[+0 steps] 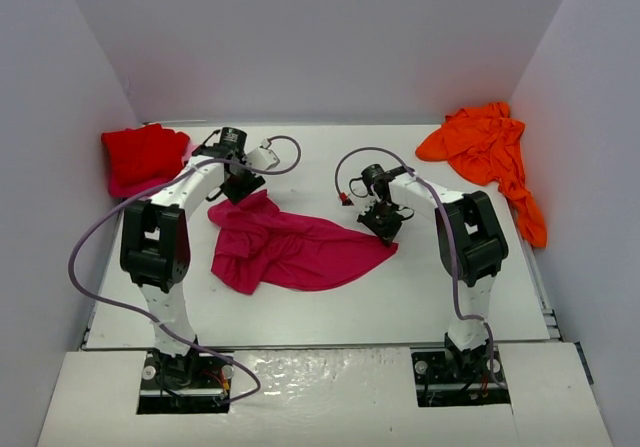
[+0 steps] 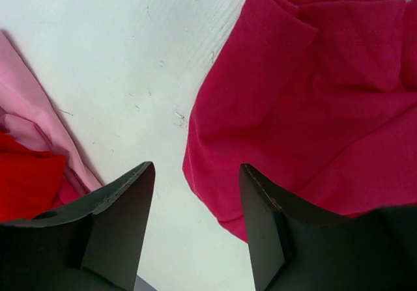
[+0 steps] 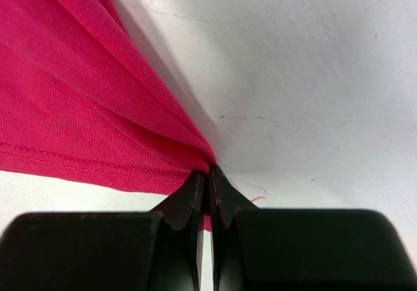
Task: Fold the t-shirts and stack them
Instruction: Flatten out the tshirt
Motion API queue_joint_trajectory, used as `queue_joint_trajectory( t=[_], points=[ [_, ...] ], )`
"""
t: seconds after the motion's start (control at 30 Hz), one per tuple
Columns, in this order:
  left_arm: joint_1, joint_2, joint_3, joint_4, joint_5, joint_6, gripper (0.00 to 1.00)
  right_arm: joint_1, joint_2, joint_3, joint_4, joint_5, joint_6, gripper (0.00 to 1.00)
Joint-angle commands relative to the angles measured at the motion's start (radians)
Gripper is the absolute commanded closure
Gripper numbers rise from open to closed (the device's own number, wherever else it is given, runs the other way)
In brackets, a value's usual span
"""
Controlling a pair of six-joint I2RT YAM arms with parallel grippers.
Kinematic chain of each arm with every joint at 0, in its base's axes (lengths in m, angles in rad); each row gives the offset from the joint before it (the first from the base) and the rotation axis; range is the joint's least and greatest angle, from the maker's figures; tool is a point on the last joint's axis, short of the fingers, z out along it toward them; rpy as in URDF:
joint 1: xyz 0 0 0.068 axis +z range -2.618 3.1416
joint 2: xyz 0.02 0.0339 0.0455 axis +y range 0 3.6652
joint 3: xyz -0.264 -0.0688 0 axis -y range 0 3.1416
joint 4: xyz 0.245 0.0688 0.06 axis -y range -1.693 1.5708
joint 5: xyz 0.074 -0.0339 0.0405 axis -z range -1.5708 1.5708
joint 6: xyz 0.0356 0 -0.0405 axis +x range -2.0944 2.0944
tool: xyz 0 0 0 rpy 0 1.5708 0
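The magenta t-shirt (image 1: 290, 249) lay crumpled on the middle of the table (image 1: 450, 292), its right corner pinched in the clenched right gripper (image 3: 207, 174). The left gripper (image 2: 195, 168) hovered at its far-left edge, fingers spread, grasping nothing. Farther back, the red t-shirt (image 1: 145, 152) sat far left and the orange t-shirt (image 1: 485, 147) far right.

magenta t-shirt (image 3: 71, 109): soft knit cloth, matt; fine ribbed weave and a stitched hem show close up.
red t-shirt (image 1: 145, 152): cloth, matt, rumpled; far left.
orange t-shirt (image 1: 490, 147): cloth, matt, heavily creased; far right.
table (image 2: 111, 50): white, matt; smooth, small scuffs and specks.
left gripper (image 2: 195, 174): fingers black, matt, smooth; plastic by the look.
right gripper (image 3: 206, 172): same black matt finish.
cables (image 1: 80, 257): smooth lilac-grey sheath.
walls (image 1: 330, 37): plain white, matt, smooth.
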Motion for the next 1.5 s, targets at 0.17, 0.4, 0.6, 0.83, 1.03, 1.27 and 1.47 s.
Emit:
queue_joint_trajectory(
  t=[0.17, 0.4, 0.6, 0.83, 1.03, 1.27, 1.47],
  points=[
    [0.005, 0.182, 0.343, -0.154, 0.201, 0.066, 0.46, 0.001, 0.125, -0.076, 0.177, -0.017, -0.023, 1.0],
    [-0.001, 0.505, 0.837, -0.54, 0.298, 0.183, 0.41, -0.001, 0.121, -0.08, 0.174, -0.016, -0.022, 1.0],
    [-0.016, 0.621, 1.045, -0.737, 0.36, 0.279, 0.43, -0.005, 0.122, -0.084, 0.176, -0.012, -0.021, 1.0],
    [-0.001, 0.609, 1.013, -0.815, 0.43, 0.343, 0.43, -0.013, 0.128, -0.075, 0.176, -0.013, -0.024, 1.0],
    [0.023, 0.582, 1.019, -0.862, 0.466, 0.354, 0.45, -0.015, 0.126, -0.078, 0.176, -0.015, -0.026, 1.0],
    [0.044, 0.526, 1.002, -0.841, 0.458, 0.355, 0.45, -0.016, 0.134, -0.069, 0.175, -0.014, -0.023, 1.0],
    [0.046, 0.557, 1.048, -0.892, 0.461, 0.371, 0.46, -0.016, 0.13, -0.072, 0.174, -0.012, -0.023, 1.0]
  ],
)
